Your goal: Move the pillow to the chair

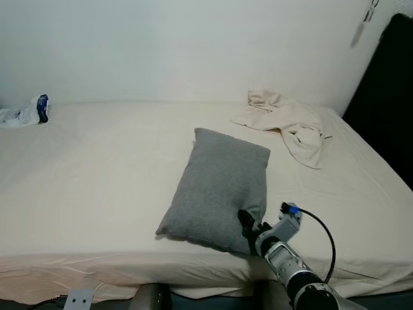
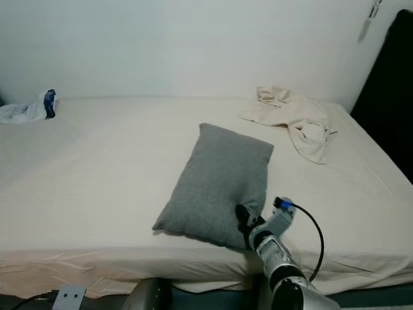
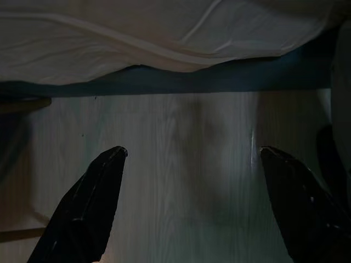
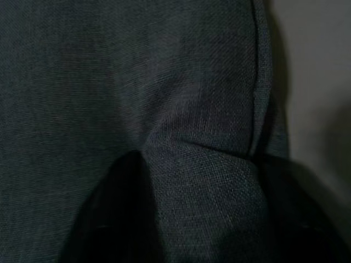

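A grey pillow (image 1: pixel 219 187) lies on the cream bed (image 1: pixel 97 174), slightly right of the middle, its near edge close to the mattress front. My right gripper (image 1: pixel 249 227) reaches up from below at the pillow's near right corner. In the right wrist view the grey fabric (image 4: pixel 181 109) bunches into a crease between the two black fingers (image 4: pixel 109 219), so the gripper is shut on the pillow. My left gripper (image 3: pixel 194 150) hangs open over the wooden floor (image 3: pixel 181 197), just in front of the bed's draped sheet.
A crumpled cream cloth (image 1: pixel 290 123) lies at the bed's far right. A white and blue plastic packet (image 1: pixel 26 113) sits at the far left by the wall. A tall dark object (image 1: pixel 387 97) stands to the right of the bed.
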{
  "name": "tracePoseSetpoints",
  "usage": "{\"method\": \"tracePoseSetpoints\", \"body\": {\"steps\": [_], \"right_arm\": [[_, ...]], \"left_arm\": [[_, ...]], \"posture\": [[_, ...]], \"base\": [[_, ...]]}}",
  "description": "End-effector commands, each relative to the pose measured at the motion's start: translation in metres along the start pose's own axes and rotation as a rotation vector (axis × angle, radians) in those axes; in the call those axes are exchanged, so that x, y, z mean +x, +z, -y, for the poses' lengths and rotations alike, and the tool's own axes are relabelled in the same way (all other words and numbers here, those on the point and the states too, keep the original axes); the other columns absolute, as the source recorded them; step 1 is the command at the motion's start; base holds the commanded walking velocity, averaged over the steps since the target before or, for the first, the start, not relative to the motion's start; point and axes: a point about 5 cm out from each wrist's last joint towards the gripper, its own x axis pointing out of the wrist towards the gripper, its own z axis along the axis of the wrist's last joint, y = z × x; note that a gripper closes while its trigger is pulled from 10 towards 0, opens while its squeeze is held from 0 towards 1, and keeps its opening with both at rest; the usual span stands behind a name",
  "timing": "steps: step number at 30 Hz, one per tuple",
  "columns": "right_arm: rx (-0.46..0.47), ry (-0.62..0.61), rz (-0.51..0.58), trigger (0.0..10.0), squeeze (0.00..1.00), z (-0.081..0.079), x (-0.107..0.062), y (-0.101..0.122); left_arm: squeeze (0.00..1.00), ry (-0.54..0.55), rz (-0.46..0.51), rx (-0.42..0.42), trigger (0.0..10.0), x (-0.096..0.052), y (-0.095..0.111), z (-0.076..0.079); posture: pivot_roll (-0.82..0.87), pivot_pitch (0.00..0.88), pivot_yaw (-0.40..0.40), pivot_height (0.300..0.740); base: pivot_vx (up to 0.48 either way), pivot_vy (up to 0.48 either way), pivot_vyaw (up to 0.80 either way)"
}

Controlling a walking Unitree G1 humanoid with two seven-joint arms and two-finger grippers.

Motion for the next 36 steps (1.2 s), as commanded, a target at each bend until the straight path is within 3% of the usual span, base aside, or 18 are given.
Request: {"method": "tracePoseSetpoints", "body": {"steps": [1,7,14,20,27,28,31,32,33,34,35,36], "right_arm": [[0.011,0.033,-0.107,0.0,0.0,-0.014,0.003,-0.023],[0.011,0.161,-0.135,0.0,0.0,-0.028,0.005,-0.026],[-0.099,0.318,-0.204,0.0,0.0,-0.047,0.006,-0.035],[-0.212,0.334,-0.17,0.0,0.0,-0.059,0.01,-0.029],[-0.178,0.577,-0.077,0.0,0.0,-0.086,0.011,-0.01],[-0.187,0.624,-0.059,1.2,0.0,-0.09,0.01,-0.004],[-0.194,0.637,-0.055,1.8,0.0,-0.091,0.01,-0.002],[-0.215,0.657,-0.06,3.5,0.0,-0.091,0.009,-0.001],[-0.219,0.662,-0.06,7.1,0.0,-0.092,0.009,-0.001],[-0.219,0.662,-0.06,7.1,0.0,-0.092,0.009,-0.001],[-0.218,0.665,-0.059,10.0,0.0,-0.092,0.009,0.0],[-0.218,0.673,-0.056,10.0,0.0,-0.093,0.009,0.001]], "left_arm": [[0.0,0.004,-0.009,0.014,10.0,0.0,-0.001,-0.003],[0.0,0.001,-0.014,0.006,10.0,0.002,0.002,0.002],[0.0,-0.004,-0.011,-0.012,10.0,0.005,0.009,0.009],[0.0,-0.006,0.009,-0.049,10.0,0.01,0.023,0.017],[0.0,0.025,0.073,-0.135,10.0,0.019,0.051,0.018],[0.0,0.034,0.098,-0.156,10.0,0.021,0.062,0.017],[0.0,0.036,0.106,-0.164,10.0,0.022,0.066,0.017],[0.0,0.041,0.12,-0.175,10.0,0.024,0.073,0.016],[0.0,0.043,0.126,-0.179,10.0,0.025,0.076,0.016],[0.0,0.043,0.126,-0.179,10.0,0.025,0.076,0.016],[0.0,0.044,0.13,-0.181,10.0,0.025,0.078,0.016],[0.0,0.045,0.133,-0.182,10.0,0.025,0.079,0.016]], "posture": [[0.25,0.066,0.019,0.505],[0.24,0.05,0.011,0.505],[0.21,0.005,-0.007,0.505],[0.18,0.0,-0.026,0.505],[0.15,0.0,-0.05,0.52],[0.14,0.0,-0.054,0.53],[0.14,0.0,-0.054,0.535],[0.13,0.0,-0.055,0.545],[0.13,0.0,-0.056,0.55],[0.13,0.0,-0.056,0.55],[0.13,0.0,-0.057,0.555],[0.13,0.0,-0.057,0.56]], "base": [[0.0,0.0,0.0],[0.0,0.0,0.0],[0.0,0.0,0.0],[0.0,0.0,0.0],[0.0,0.0,0.0],[0.0,0.0,0.0],[0.0,0.0,0.0],[0.0,0.0,0.0],[0.0,0.0,0.0],[0.0,0.0,0.0],[0.0,0.0,0.0],[0.0,0.0,0.0]]}}
